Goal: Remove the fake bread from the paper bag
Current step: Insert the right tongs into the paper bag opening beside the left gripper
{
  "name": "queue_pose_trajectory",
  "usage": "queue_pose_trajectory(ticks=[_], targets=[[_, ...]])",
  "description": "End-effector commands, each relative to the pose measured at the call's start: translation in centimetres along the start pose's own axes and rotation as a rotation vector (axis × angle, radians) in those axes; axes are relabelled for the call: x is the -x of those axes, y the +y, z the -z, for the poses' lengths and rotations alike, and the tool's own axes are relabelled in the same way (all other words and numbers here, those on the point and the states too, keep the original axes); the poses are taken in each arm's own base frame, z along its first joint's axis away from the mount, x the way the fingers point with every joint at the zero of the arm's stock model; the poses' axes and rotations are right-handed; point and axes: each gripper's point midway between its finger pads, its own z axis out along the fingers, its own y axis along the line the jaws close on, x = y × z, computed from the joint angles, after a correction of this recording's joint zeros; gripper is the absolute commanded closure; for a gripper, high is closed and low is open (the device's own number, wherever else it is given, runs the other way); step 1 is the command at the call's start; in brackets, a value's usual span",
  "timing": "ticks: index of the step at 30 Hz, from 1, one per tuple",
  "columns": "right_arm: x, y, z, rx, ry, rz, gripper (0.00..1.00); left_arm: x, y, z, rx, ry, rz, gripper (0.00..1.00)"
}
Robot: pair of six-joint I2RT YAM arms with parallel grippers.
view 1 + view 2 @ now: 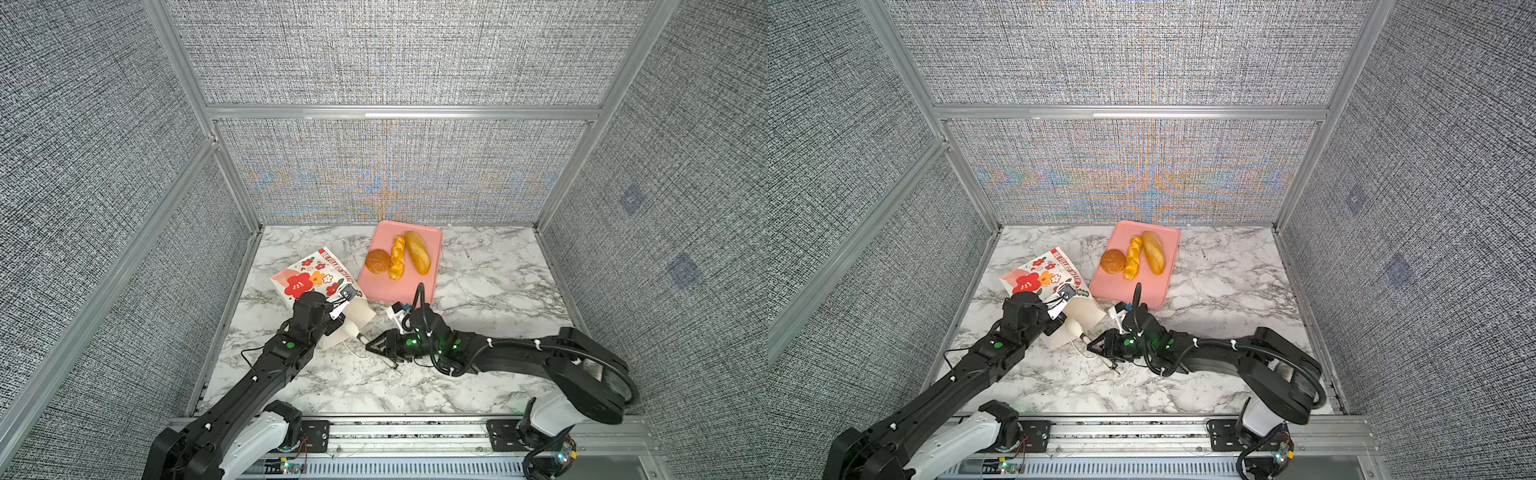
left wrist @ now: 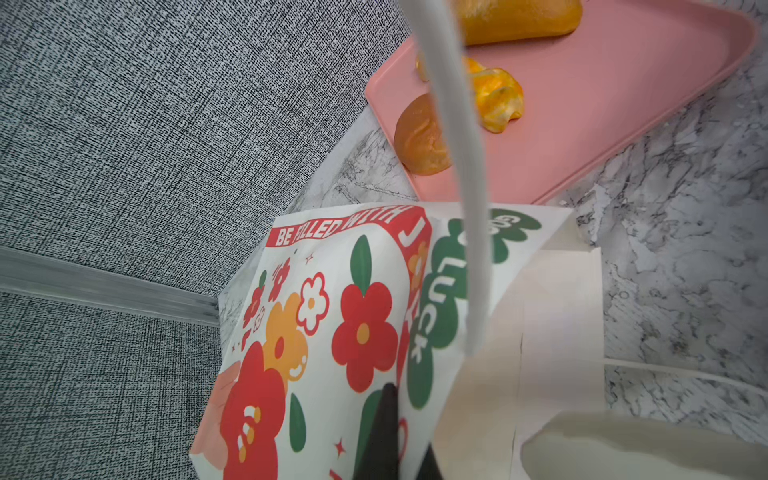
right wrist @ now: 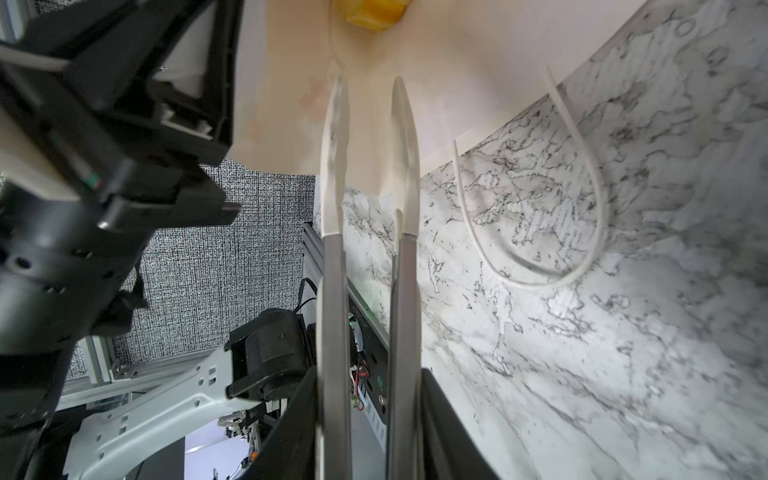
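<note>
Four breads [image 1: 397,257], one bag [image 1: 309,278], one tray [image 1: 415,291]

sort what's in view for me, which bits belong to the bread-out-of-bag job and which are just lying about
Part of the job:
- paper bag, on its side
- round bun, twisted stick and long loaf, already out on the tray
- yellow piece showing inside the bag mouth
- left pincer at the bag, right pincer at its mouth

Just lying about:
- pink tray
- marble table

Glossy bread [image 1: 417,252], matt paper bag [image 1: 306,277]
</note>
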Motion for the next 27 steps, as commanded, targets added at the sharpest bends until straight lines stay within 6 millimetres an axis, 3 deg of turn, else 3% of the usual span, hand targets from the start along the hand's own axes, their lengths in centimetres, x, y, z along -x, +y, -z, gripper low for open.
queue_pose_trajectory(ticks=[1,6,7,13,27], targets=[[1.6,3.3,-1.5,0.149,-0.008,-0.01,0.61,0.7,-0.2,0.2,-0.02,-0.032,0.0,1.0],[3.4,2.6,-4.3,0.175,0.008,-0.051,0.56,0.3,-0.3,0.3,-0.02,-0.018,-0.007,1.0],[4.0,3.0,-4.6,0.179,-0.001,-0.049,0.56,0.3,-0.3,0.3,-0.02,-0.019,-0.005,1.0],[5.8,1.2,-5.8,0.132,-0.026,-0.102,0.54,0.1,-0.5,0.2,-0.023,-0.02,-0.002,1.0],[7.9,1.7,-9.7,0.155,0.007,-0.144,0.54,0.0,-0.8,0.1,-0.034,-0.022,-0.019,1.0]])
